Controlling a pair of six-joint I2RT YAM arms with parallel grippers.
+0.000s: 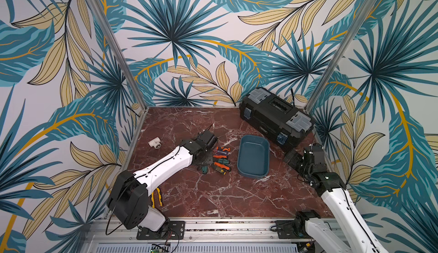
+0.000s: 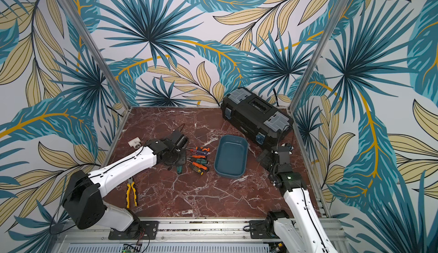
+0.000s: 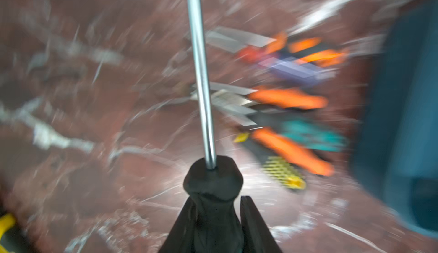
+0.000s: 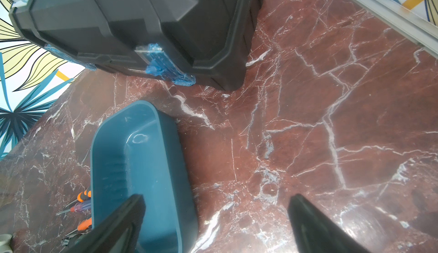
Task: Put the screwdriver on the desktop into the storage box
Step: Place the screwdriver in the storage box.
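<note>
The white pipe fitting (image 1: 155, 143) and the yellow-handled pliers (image 2: 131, 193) lie toward the left of the surface (image 1: 213, 192). Neither belongs to the task.

The left tool (image 3: 216, 204) is clenched on the dark handle of one screwdriver (image 3: 205, 116), with the shaft pointing away from the wrist. This screwdriver is clear of the surface.

Just beside it, the other screwdrivers (image 1: 221, 160) lie in a loose heap.

To their right, the storage box (image 1: 253, 157) stands empty.

Status, as judged: the grasp is made. Transfer to the box and release are outstanding, and the heap awaits handling.

The black toolbox (image 1: 275, 119) sits behind the box.

The right tool (image 4: 218, 197) hangs released beside the box, jaws wide and holding nothing.
</note>
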